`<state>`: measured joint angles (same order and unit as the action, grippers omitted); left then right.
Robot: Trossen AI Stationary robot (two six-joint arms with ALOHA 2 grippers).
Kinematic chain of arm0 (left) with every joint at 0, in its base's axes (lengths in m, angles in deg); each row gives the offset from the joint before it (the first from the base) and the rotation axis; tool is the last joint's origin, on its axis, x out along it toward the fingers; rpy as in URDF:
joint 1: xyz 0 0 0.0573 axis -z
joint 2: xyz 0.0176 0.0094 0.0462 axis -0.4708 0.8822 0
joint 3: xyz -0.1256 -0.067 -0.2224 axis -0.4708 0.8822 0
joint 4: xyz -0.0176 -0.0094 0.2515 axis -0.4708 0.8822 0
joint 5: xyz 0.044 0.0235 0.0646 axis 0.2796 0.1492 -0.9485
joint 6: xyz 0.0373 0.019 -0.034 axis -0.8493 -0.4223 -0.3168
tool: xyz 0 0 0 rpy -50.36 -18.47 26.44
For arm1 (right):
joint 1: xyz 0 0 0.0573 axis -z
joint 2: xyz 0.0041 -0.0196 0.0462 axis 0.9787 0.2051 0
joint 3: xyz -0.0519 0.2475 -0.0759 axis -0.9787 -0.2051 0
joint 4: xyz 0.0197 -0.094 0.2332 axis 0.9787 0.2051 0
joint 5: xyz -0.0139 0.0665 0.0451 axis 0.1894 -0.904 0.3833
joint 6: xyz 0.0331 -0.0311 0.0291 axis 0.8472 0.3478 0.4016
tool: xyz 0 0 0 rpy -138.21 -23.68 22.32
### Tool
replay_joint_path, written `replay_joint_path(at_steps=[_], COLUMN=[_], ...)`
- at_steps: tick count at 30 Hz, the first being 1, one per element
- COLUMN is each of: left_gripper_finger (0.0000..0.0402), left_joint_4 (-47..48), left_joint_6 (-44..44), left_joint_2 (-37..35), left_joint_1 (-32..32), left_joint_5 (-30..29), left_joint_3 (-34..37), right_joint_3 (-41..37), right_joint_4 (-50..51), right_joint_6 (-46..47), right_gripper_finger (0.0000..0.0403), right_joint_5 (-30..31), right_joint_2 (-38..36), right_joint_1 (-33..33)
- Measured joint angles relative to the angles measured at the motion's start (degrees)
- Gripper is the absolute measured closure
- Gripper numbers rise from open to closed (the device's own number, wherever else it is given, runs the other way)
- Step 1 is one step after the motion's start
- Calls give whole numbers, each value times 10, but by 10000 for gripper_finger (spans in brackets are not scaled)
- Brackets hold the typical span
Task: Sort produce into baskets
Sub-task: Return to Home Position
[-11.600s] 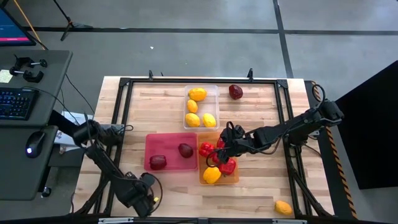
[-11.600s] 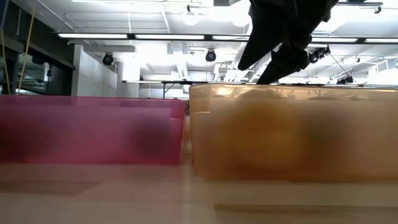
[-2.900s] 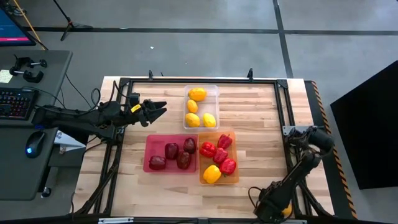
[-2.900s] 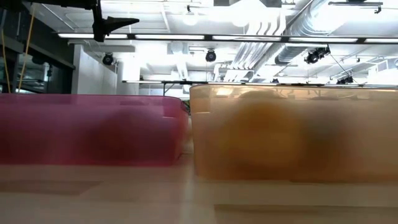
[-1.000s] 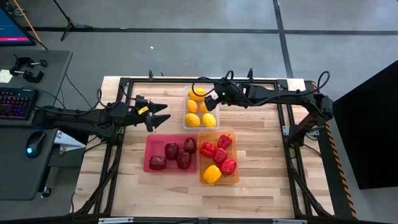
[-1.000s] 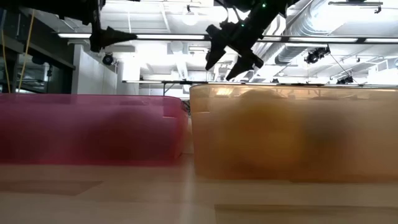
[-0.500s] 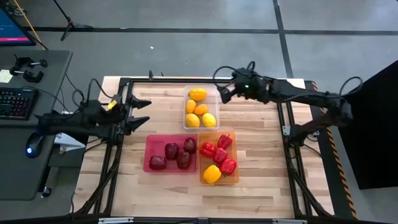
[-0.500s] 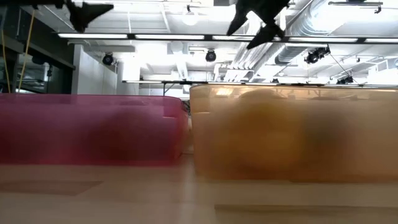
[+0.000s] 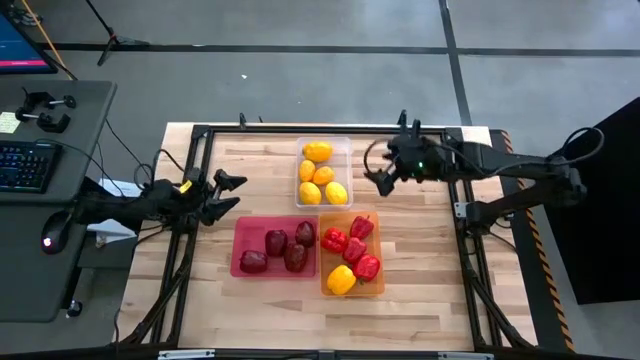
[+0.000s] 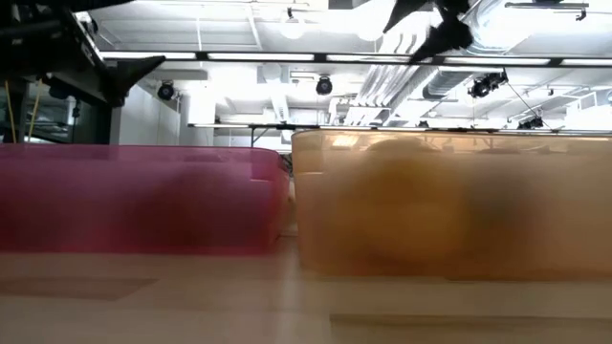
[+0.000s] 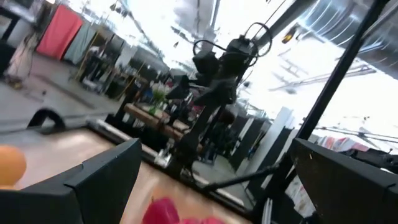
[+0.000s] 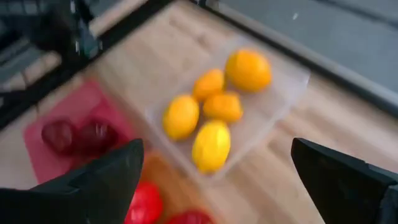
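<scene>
Seen from above, the clear basket (image 9: 342,145) holds several yellow-orange citrus pieces (image 9: 323,176). The pink basket (image 9: 262,226) holds several maroon pieces (image 9: 276,242). The orange basket (image 9: 375,288) holds red peppers (image 9: 334,240) and a yellow pepper (image 9: 341,280). My right gripper (image 9: 378,182) hangs open just right of the clear basket, above the table, and its wrist view looks down on the citrus (image 12: 211,145). My left gripper (image 9: 230,193) stands open at the table's left side, left of the pink basket, pointing toward the table's right edge. Neither holds anything.
A black frame (image 9: 200,135) runs around the wooden tabletop. Bare wood lies right of the baskets and along the near edge. A desk with a keyboard (image 9: 25,165) stands off the table's left. In the low view the pink basket (image 10: 143,196) and the orange basket (image 10: 449,201) fill the foreground.
My right gripper has moved from over the orange basket toward the table's far edge and risen, with nothing in it. My left gripper has moved toward the table's far edge and risen, staying open.
</scene>
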<state>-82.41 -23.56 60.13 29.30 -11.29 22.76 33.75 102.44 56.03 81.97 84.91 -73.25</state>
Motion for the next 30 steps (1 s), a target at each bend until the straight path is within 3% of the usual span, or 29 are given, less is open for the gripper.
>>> replay_joint_path(at_steps=[7,14,24,30], left_gripper_finger=[5,5,5,5], left_joint_4=[55,143,183,183], left_joint_6=[16,12,11,11], left_joint_2=[-11,-11,-8,-8], left_joint_1=[0,0,0,0], left_joint_5=[0,7,6,6], left_joint_3=[-1,-1,-1,-1], right_joint_3=[-115,-245,-471,-569], right_joint_4=[-9,-88,-278,-380], right_joint_6=[74,86,-2,-44], right_gripper_finger=[6,6,6,6], right_joint_5=[-22,-22,-83,-123], right_joint_2=[-65,-230,-497,-613], right_joint_1=[-63,-89,-88,-88])
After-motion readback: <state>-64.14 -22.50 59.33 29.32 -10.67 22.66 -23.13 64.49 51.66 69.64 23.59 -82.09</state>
